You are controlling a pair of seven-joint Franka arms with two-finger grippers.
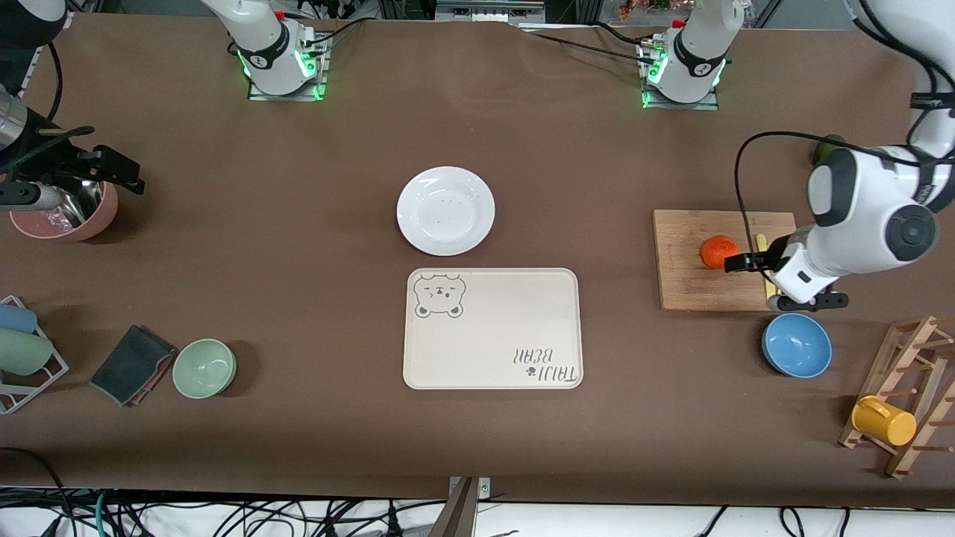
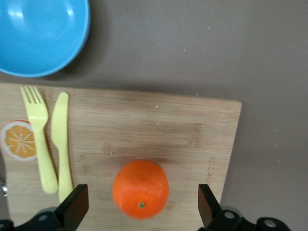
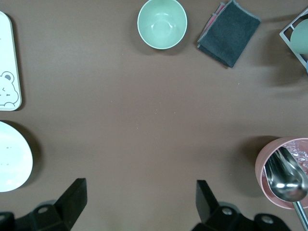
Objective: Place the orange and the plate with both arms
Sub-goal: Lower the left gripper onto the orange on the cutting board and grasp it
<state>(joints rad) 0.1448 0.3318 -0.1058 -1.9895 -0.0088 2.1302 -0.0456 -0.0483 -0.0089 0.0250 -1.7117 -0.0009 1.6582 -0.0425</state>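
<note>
The orange [image 1: 718, 251] lies on a wooden cutting board [image 1: 686, 291] toward the left arm's end of the table. In the left wrist view the orange [image 2: 140, 190] sits between the fingers of my left gripper [image 2: 140, 209], with gaps on both sides. My left gripper [image 1: 748, 280] is open and well above the board. The white plate [image 1: 445, 210] lies mid-table and is empty; its edge shows in the right wrist view [image 3: 12, 163]. My right gripper [image 1: 127, 173] is open and empty over bare table beside a pink bowl, and it shows in its wrist view [image 3: 139, 204].
A cream bear-print tray [image 1: 492, 328] lies just nearer the camera than the plate. A yellow fork [image 2: 36, 125] and knife [image 2: 60, 134] lie on the board. A blue bowl [image 1: 796, 344], green bowl [image 1: 204, 367], dark cloth [image 1: 133, 364], pink bowl with spoon [image 1: 67, 216] and mug rack [image 1: 906, 395] surround.
</note>
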